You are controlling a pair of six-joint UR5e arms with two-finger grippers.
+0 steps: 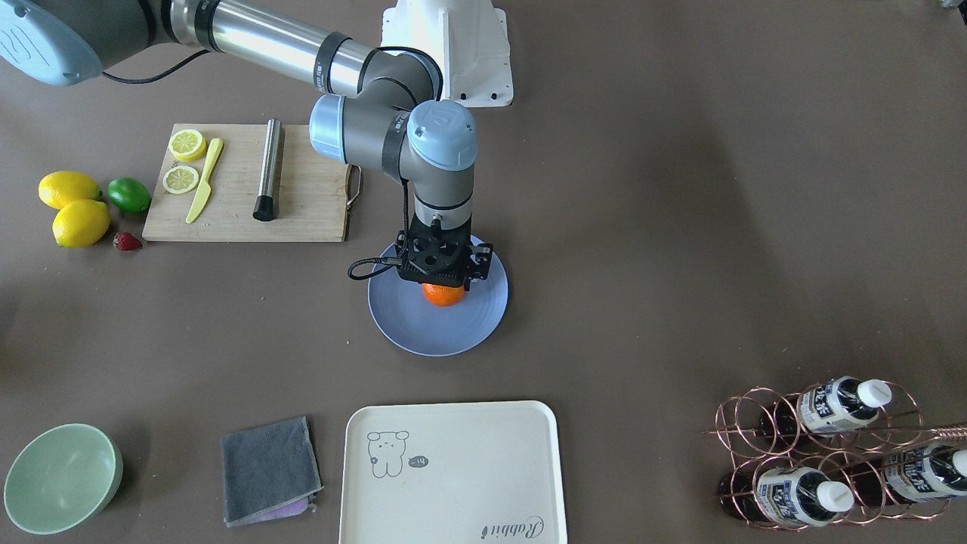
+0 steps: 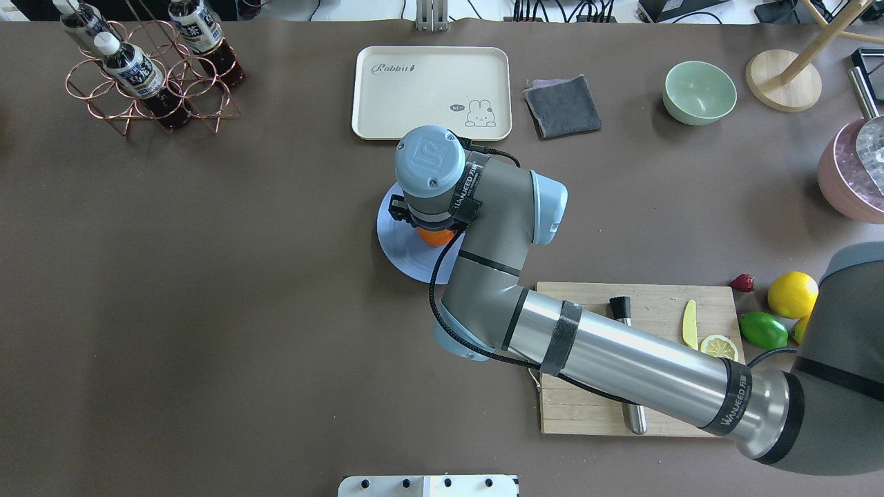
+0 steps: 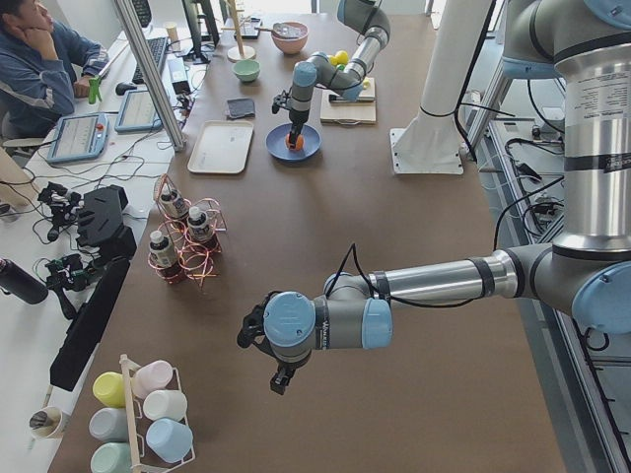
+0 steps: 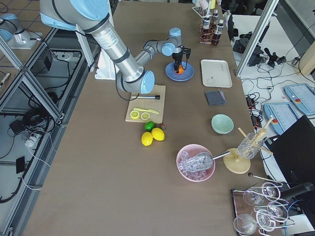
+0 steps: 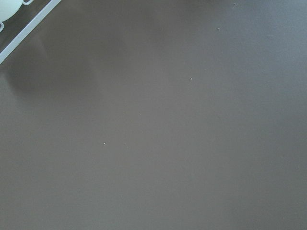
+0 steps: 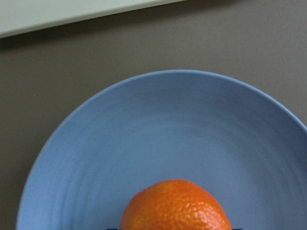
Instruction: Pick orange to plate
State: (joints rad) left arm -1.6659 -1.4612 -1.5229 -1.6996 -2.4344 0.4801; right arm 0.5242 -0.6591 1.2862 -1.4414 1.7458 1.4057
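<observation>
The orange (image 1: 443, 295) sits at the middle of the light-blue plate (image 1: 423, 332), close to its surface. My right gripper (image 1: 442, 281) points straight down over it and is opening around it; its body hides the fingers and the fruit's top. In the right wrist view the orange (image 6: 175, 208) fills the bottom centre, with the plate (image 6: 158, 124) spread behind it. From behind, the wrist covers most of the orange (image 2: 436, 237) and part of the plate (image 2: 400, 255). My left gripper (image 3: 254, 333) hangs over bare table far from the plate; I cannot tell whether it is open.
A cream tray (image 1: 453, 472) lies just beyond the plate. A cutting board (image 1: 242, 204) holds lemon halves, a yellow knife and a metal cylinder. Two lemons (image 1: 72, 204), a lime and a strawberry lie beside it. A green bowl (image 1: 60, 477), grey cloth (image 1: 268, 468) and bottle rack (image 1: 831, 453) stand along the far edge.
</observation>
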